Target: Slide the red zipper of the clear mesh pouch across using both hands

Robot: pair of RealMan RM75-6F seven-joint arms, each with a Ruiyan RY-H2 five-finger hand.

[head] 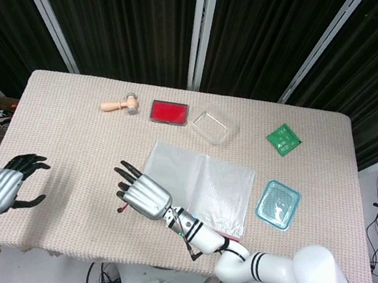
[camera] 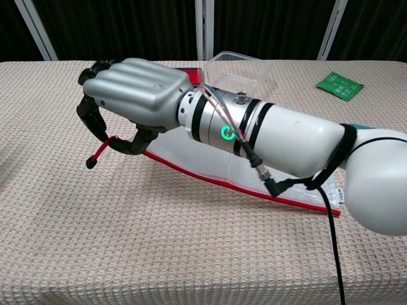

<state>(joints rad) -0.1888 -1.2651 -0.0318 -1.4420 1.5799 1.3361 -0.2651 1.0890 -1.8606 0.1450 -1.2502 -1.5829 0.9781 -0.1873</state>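
Clear mesh pouch (head: 214, 186): flat, rectangular, translucent, lying mid-counter. Red zipper (camera: 254, 189) runs along its near edge. Left end of that edge is raised off the counter; the far end rests down. Red pull tab (camera: 102, 150) hangs from the raised end, pinched in the right hand (camera: 130, 95).

Right hand (camera: 130, 92) hides the mallet and much of red tray (camera: 191, 75)

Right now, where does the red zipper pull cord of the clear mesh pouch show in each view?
Head view: red zipper pull cord at lower centre-left, under the right hand.
Chest view: cord at left-centre, pinched by that hand, lifted off the cloth.
Shared landmark: clear plastic container behind the pouch.
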